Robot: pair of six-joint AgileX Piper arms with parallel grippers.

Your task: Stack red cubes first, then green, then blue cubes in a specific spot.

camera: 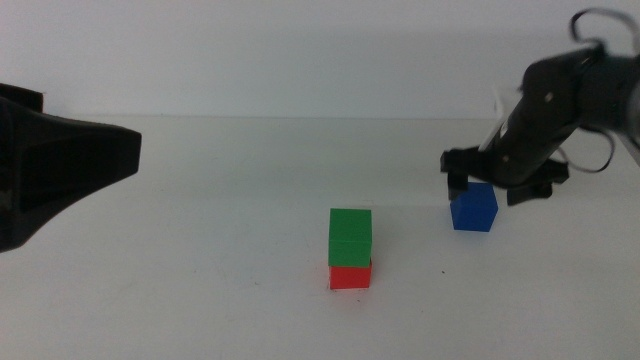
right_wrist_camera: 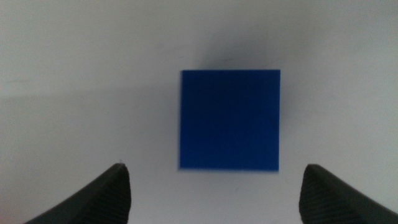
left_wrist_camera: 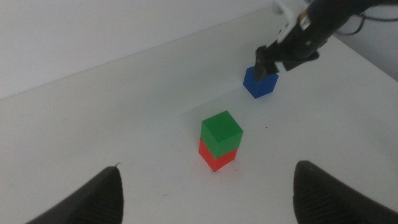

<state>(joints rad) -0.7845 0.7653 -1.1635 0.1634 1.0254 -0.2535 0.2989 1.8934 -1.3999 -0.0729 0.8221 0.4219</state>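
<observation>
Three matte cubes, two already stacked.
Green cube (camera: 350, 234) sits on red cube (camera: 350, 275); right gripper (camera: 492, 187), fingers apart, hovers over blue cube (camera: 474, 208); left gripper (left_wrist_camera: 208, 193) waits, fingers spread.

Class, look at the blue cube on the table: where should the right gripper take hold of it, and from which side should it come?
Probably from straight above, pinching two opposite side faces of the blue cube. It sits flat on the table, apart from the green cube on the red cube. The right gripper is open above it, jaws wider than the cube. The left gripper waits.
</observation>
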